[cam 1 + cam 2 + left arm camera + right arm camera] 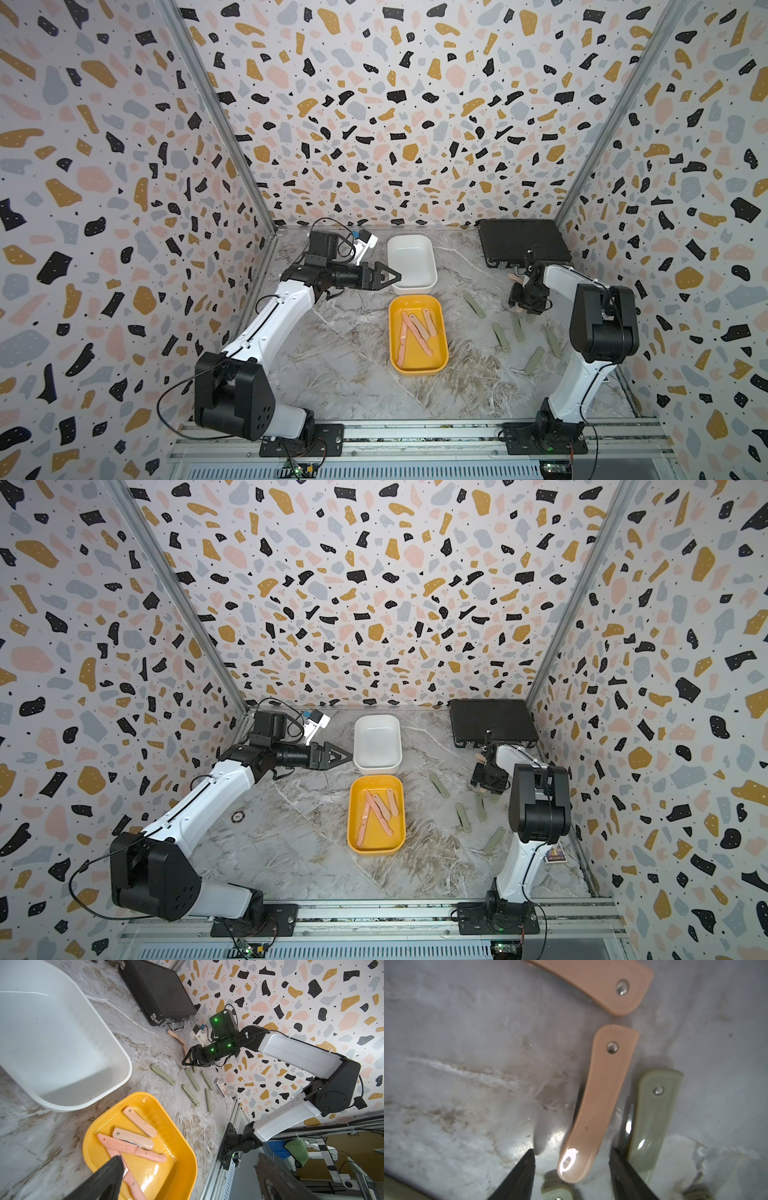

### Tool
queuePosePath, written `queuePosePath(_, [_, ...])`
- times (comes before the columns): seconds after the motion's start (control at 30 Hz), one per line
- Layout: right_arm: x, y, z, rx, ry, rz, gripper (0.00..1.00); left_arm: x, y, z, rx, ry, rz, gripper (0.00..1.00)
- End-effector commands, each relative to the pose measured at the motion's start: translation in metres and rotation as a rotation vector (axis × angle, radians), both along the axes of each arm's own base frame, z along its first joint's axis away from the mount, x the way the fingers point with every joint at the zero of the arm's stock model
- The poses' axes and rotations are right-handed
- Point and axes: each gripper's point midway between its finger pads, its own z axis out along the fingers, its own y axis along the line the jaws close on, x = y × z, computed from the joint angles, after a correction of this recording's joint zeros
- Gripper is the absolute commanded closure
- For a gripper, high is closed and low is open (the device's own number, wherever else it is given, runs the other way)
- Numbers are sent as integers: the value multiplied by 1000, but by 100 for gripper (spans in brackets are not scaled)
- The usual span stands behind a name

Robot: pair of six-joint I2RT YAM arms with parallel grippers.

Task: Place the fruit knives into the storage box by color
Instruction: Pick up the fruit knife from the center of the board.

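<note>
Right gripper (pixel 572 1155) is down at the tabletop (pixel 353 365) on the right side. Its jaws are spread & straddle a pink knife (pixel 602 1095). A gap shows on both sides, so no pinch yet. That knife lies flat & slightly curved, long axis in line w/ the gripper's reach. Its rounded end sits between the fingertips. Its riveted end points away from the gripper, toward a second pink knife (pixel 591 985) lying crosswise just beyond it, near the black case (pixel 521 245). In both top views the straddled knife is mostly hidden under the gripper.

A green knife (pixel 652 1115) lies just beside the straddled one, approx. parallel, rivet end pointing the same way. One finger overlaps its edge; can't tell if they touch. Other green knives (pixel 498 334) lie flat on the tabletop near the right arm, most w/ long axis roughly near-to-far, a couple slanted.

Yellow box (pixel 419 369) sits mid-tabletop & holds pink knives (pixel 415 332). They lie mostly lengthwise along the box, crossing in a loose N. White box (pixel 411 257) stands just behind it, on the far side.

Left gripper (pixel 392 276) hovers at the white box's left rim, pointing right, jaws wide apart.
</note>
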Motion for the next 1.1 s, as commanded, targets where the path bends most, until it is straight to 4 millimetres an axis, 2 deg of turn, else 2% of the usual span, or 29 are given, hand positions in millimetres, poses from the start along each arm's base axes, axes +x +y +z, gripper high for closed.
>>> queuePosePath(0.0, [5, -1, 3, 12, -12, -12, 42, 2, -3, -2, -11, -13, -14, 1])
queuePosePath(0.17, [6, -1, -3, 16, 4, -8, 49, 3, -3, -1, -12, -15, -13, 1])
queuePosePath(0.47, [5, 9, -11, 71, 24, 4, 69, 3, -3, -3, -3, -12, -12, 0])
queuePosePath(0.57, [3, 13, -11, 88, 24, 8, 73, 3, -3, -3, -2, -13, -12, 0])
queuePosePath(0.73, [1, 22, -12, 104, 30, 29, 75, 4, -3, -5, 0, -9, -11, 0])
queuePosePath(1.07, [1, 54, -14, 112, 58, 117, 75, 4, -3, -7, 3, -9, -9, 0])
